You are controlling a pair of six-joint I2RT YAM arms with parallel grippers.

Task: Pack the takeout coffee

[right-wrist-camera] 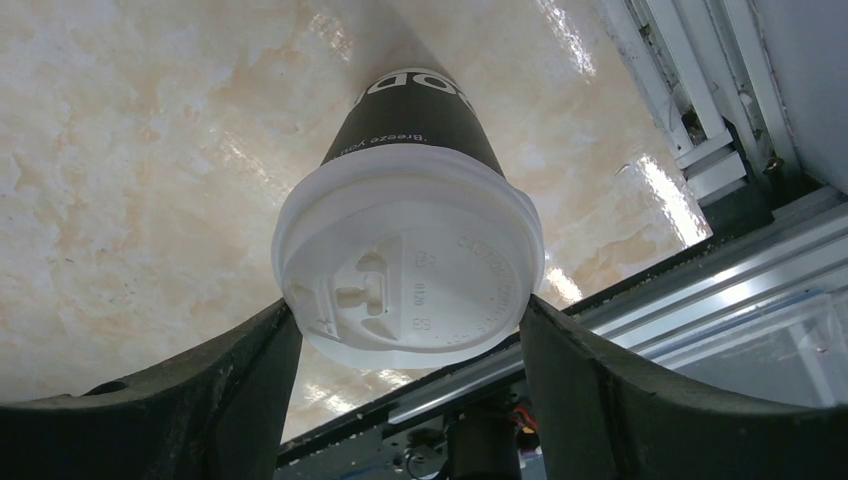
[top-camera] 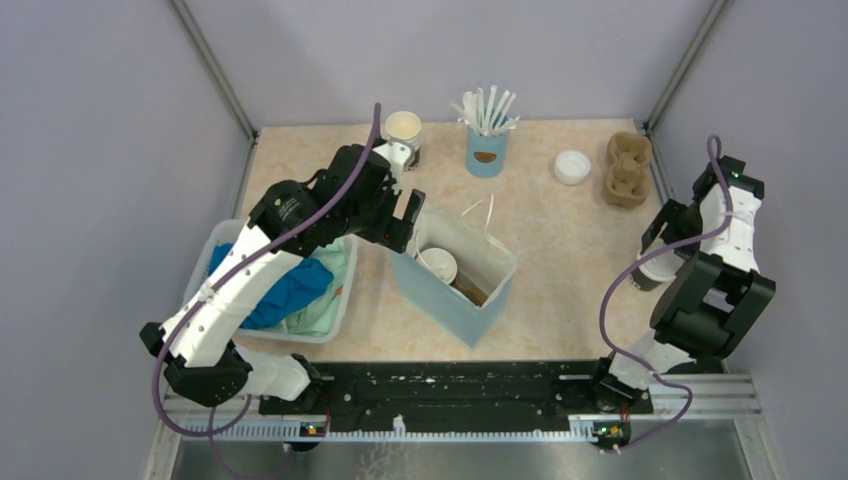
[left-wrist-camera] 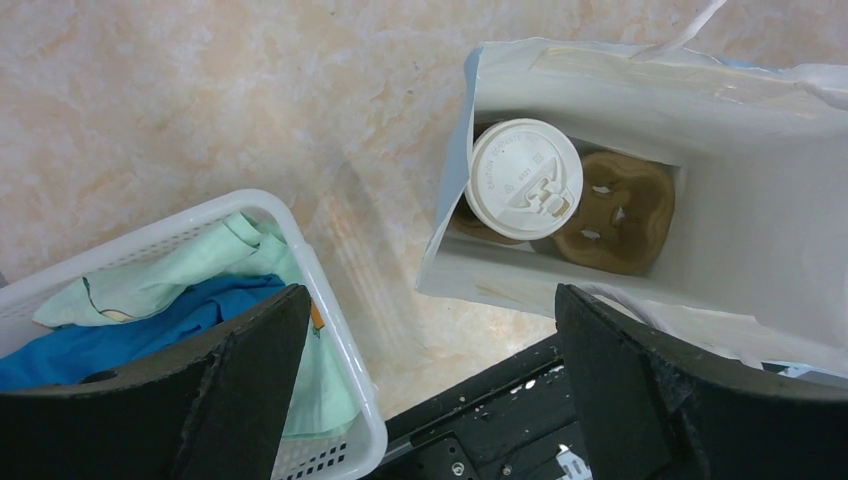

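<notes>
1. At the left, a white basket [left-wrist-camera: 335, 310] holds blue and green cloths [top-camera: 285, 290]. The left arm covers much of it in the top view.
2. The left end effector [left-wrist-camera: 430, 390] hangs over the gap between the basket and the bag, its fingers spread wide with nothing between them.
3. In the middle of the desk [top-camera: 560, 250] stands a light blue paper bag [top-camera: 450, 300]. Inside it sits another lidded cup [left-wrist-camera: 523, 180] on a brown carrier [left-wrist-camera: 620, 215]. Its lid hides the cup's body.
4. At the right edge, the takeout coffee [right-wrist-camera: 408, 265] sits between the fingers of the right end effector [right-wrist-camera: 408, 315]. They flank the lid's rim, but I cannot tell whether they press on it.
5. The coffee shows a round white lid with a sip tab and a black wall with partly cut-off white lettering. The top view hides most of it.
</notes>
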